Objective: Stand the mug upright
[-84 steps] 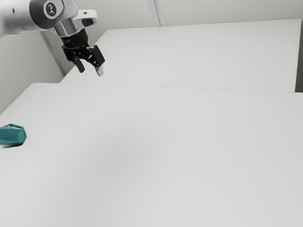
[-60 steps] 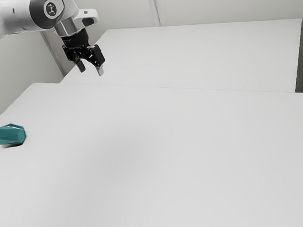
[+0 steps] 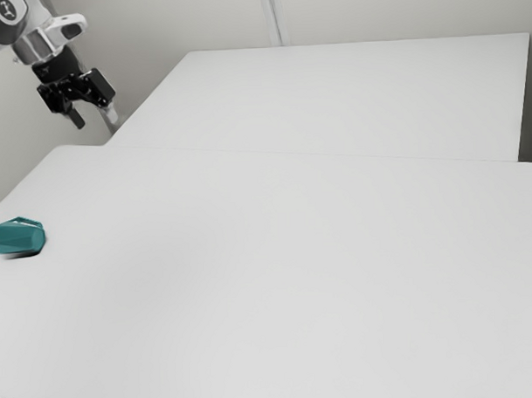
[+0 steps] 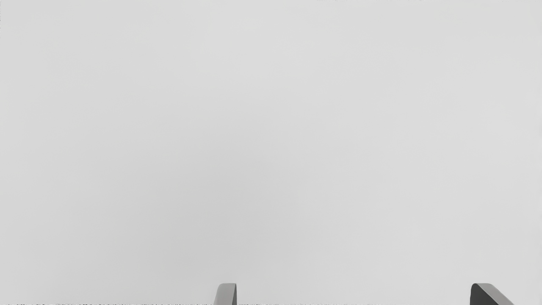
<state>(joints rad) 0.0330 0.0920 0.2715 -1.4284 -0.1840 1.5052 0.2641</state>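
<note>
A teal faceted mug (image 3: pixel 19 236) lies on its side on the white table at the exterior view's left edge, its handle on the upper side. The black gripper (image 3: pixel 95 119) hangs above the table's far left corner in that view, well apart from the mug. In the wrist view the gripper (image 4: pixel 354 292) has its two fingertips wide apart, with only pale table surface seen between them.
The white table (image 3: pixel 277 268) stretches across the exterior view, and a second white surface (image 3: pixel 332 101) adjoins its far side. Pale walls (image 3: pixel 399 11) stand behind. A thin dark line crosses the exterior view's lower left corner.
The arm and gripper have shifted toward the exterior view's left, from over the far surface to the table's far left corner. The mug lies where it was.
</note>
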